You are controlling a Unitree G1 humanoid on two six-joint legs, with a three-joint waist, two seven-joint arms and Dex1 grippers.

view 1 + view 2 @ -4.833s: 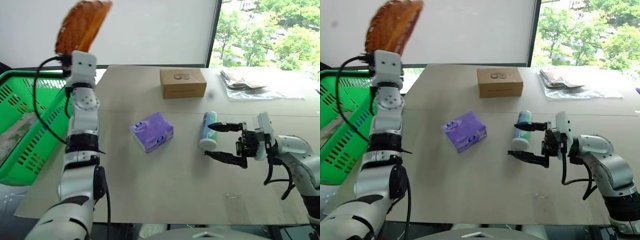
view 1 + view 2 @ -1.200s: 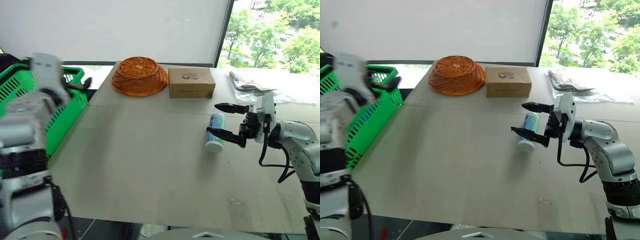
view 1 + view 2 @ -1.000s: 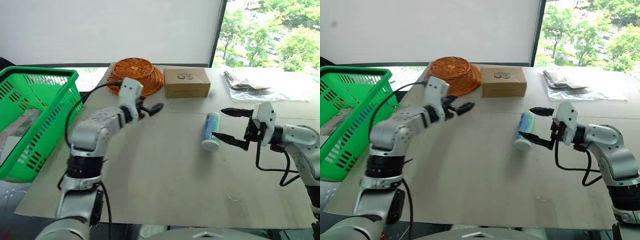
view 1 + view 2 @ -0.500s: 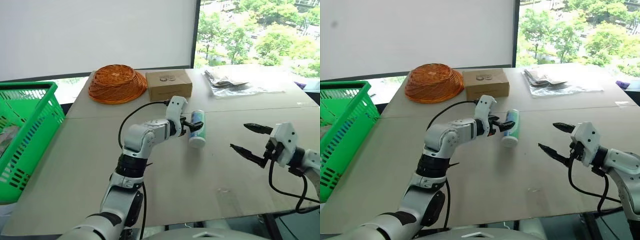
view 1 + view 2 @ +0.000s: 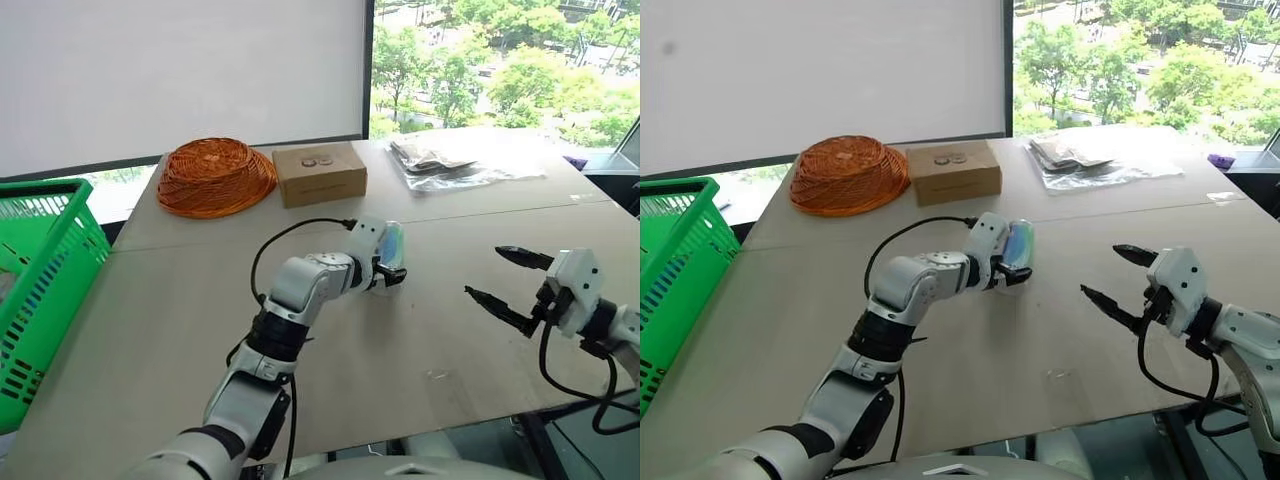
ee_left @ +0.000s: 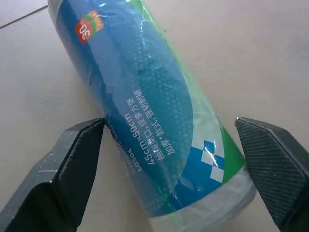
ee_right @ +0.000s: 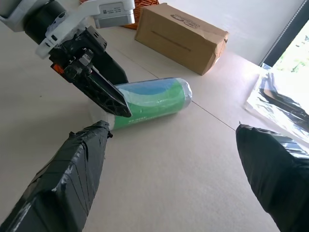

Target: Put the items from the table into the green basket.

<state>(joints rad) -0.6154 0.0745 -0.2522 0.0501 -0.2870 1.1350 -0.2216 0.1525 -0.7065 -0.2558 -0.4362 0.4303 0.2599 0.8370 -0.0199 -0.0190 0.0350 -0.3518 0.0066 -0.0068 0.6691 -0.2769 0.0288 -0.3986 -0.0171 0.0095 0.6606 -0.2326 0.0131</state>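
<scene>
One plastic-wrapped roll of bags, blue and green with whitish ends, lying on its side on the table (image 5: 200, 330) near the middle, just forward of a panel seam. One left gripper (image 5: 1008, 262), its two black fingers spread to either side of the roll's lower body; one finger touches the wrapper, the other stands a little clear of it (so straddling, not yet clamped). One right gripper (image 5: 508, 282), well apart to the roll's right, fingers spread wide with nothing between them, hanging above the tabletop. One green basket (image 5: 70, 250), off the table's left edge, slotted wall and thick rim partly in frame; its contents cannot be made out. Other items at the far side of the table: one orange wicker bowl (image 5: 215, 176), upside down; one brown cardboard box (image 5: 319, 173) just beside it; one clear plastic bag (image 5: 450, 165) holding dark flat contents, further right.
</scene>
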